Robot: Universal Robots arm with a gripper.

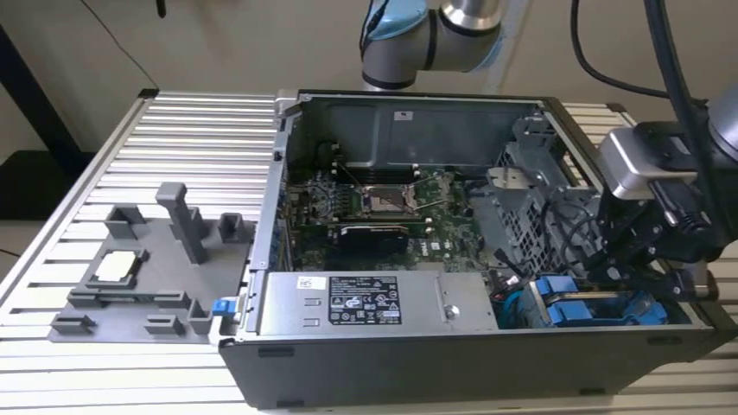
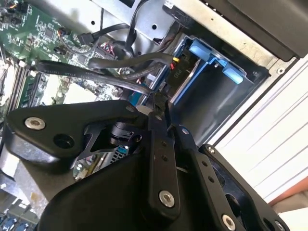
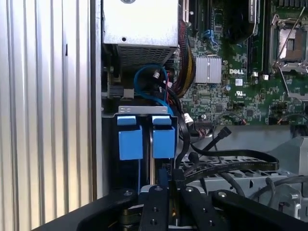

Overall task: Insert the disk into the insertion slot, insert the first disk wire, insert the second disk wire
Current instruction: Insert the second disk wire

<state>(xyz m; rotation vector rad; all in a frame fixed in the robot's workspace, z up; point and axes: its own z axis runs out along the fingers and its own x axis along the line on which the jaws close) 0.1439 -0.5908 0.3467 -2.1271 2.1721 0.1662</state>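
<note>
Two blue-framed drives are sitting side by side in the insertion slot at the near right corner of the open computer case in the exterior view, their handle tabs showing as two blue blocks; the disk is lying seated beside the other drive, both pushed into the grey cage. The tool is hanging just over that corner, its two black fingers drawn nearly together, the tips pinching a dark cable connector region next to the blue carrier; whether they are truly gripping a wire I cannot tell. One bundle of black cables is running past the tool towards the green motherboard. Farther left, one grey fixture tray is resting on the ribbed bench.
</note>
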